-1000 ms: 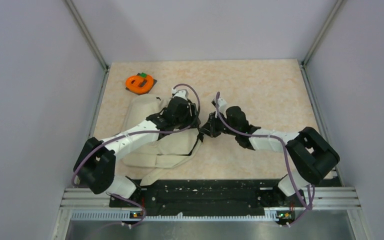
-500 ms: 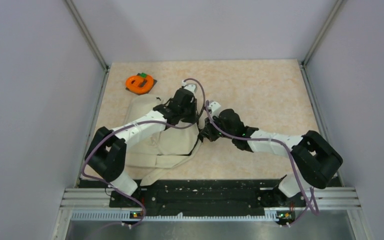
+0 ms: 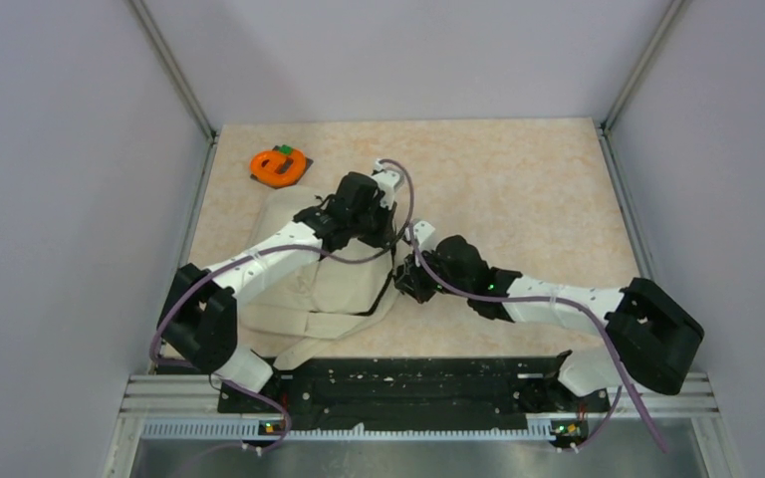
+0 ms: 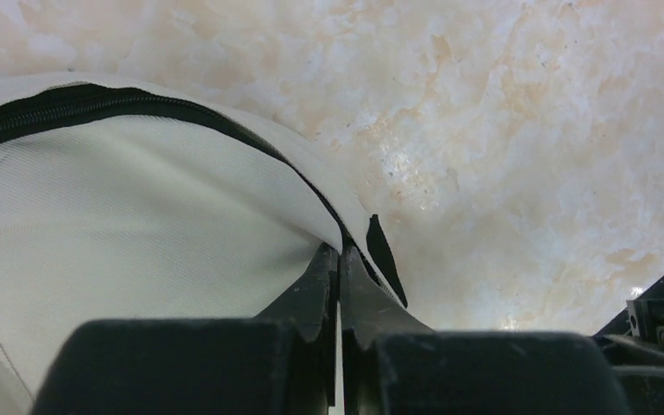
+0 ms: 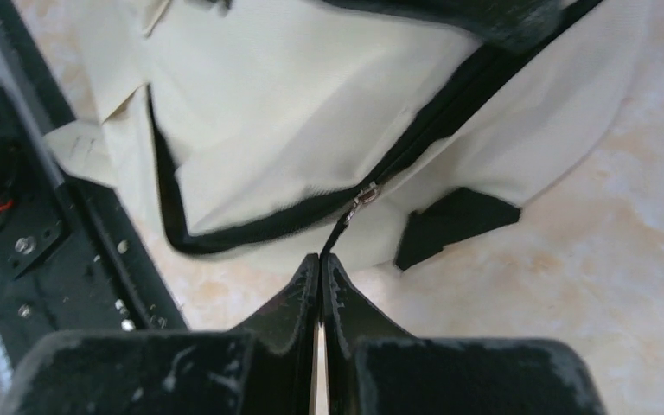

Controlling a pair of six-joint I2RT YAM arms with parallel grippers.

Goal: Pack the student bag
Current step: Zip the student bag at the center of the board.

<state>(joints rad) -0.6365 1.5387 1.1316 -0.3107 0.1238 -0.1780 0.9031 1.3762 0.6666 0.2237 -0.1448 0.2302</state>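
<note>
Right wrist view shows the right gripper (image 5: 321, 259) clamped on the zipper pull (image 5: 363, 195), the zipper (image 5: 432, 123) of the student bag (image 5: 268, 112) running ahead, while the left gripper (image 4: 339, 255) pinches the bag's edge.

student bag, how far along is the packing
Done: little; the student bag lies flat with its zipper apparently closed. In hand: the right gripper pinches the zipper pull, and the left gripper pinches the bag's edge beside the zipper. Left: open it and load items; an orange object sits on the table outside the bag.
</note>
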